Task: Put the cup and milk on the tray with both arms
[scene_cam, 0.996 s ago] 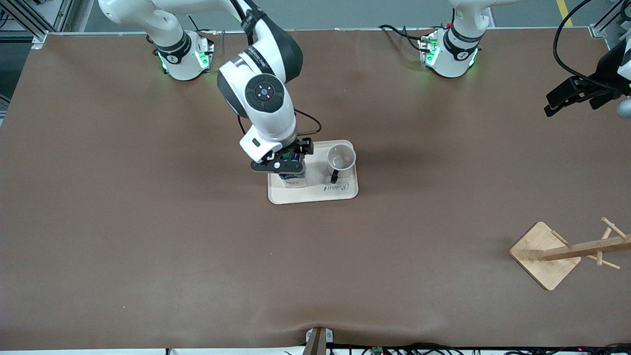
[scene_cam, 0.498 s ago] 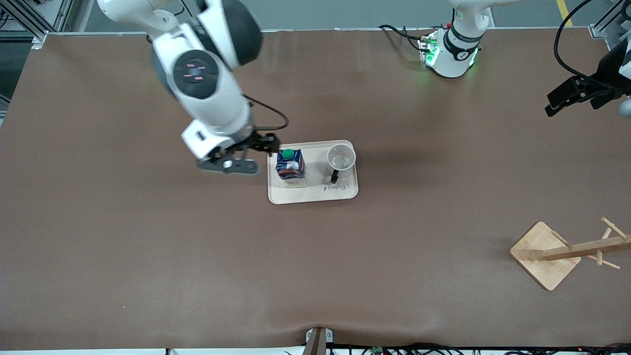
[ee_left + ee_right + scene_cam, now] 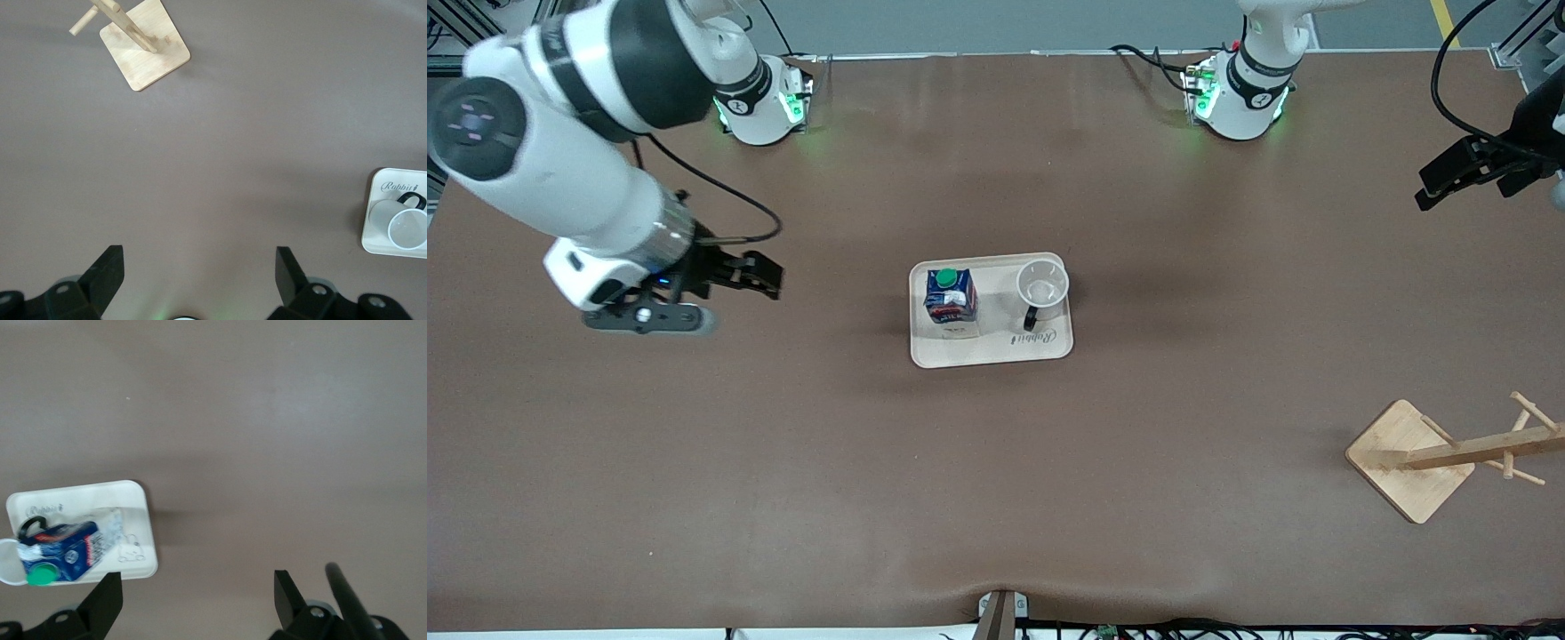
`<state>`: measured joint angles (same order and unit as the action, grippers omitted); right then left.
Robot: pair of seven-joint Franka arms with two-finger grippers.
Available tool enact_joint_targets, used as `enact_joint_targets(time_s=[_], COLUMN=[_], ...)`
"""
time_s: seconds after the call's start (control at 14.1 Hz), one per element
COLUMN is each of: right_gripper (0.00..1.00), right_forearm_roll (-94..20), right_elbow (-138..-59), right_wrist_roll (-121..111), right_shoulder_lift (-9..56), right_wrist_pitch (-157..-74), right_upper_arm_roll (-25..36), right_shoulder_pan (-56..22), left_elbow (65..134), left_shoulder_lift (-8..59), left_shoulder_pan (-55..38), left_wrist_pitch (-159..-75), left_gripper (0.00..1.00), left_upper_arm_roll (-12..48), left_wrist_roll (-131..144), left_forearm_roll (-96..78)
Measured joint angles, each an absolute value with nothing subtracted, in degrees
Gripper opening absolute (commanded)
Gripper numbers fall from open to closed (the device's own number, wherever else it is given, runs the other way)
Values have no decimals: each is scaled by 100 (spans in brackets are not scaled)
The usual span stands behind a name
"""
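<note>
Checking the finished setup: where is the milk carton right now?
The dark blue milk carton with the green cap stands upright on the cream rectangular tray, beside the white mug, at the tray's end toward the right arm.

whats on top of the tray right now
The milk and the cup stand upright side by side on the tray, the cup apparently empty. The tray surface under each is covered; neither claw is over it.

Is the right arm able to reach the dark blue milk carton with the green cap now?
Probably yes: the milk carton stands upright on the cream tray, bare table up to the open right gripper.
</note>
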<state>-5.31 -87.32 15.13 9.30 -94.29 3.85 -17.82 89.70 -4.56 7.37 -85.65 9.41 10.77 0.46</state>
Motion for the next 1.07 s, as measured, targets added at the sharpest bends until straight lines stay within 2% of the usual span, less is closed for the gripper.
enact_joint_targets(time_s=[0.28,0.64,1.07], right_gripper=[100,100,100], right_forearm_roll=[-289,-137,-131], right_elbow=[-9105,-9659,-9648], right_wrist_roll=[815,411,-60], right_shoulder_lift=[311,-330,-459], right_wrist_pitch=[-9370,-9302,-9062], right_upper_arm_roll=[397,394,346], right_shoulder_pan=[-1011,-493,-172], left_elbow=[8906,8888,8810], left_shoulder_lift=[-386,-233,-124], left_shoulder_pan=[734,722,696], left_wrist_pitch=[-8565,-8565,-8565], left_gripper=[100,100,100], left_upper_arm_roll=[941,944,947], left_wrist_roll=[1077,1079,1082], left_forearm_roll=[46,46,46])
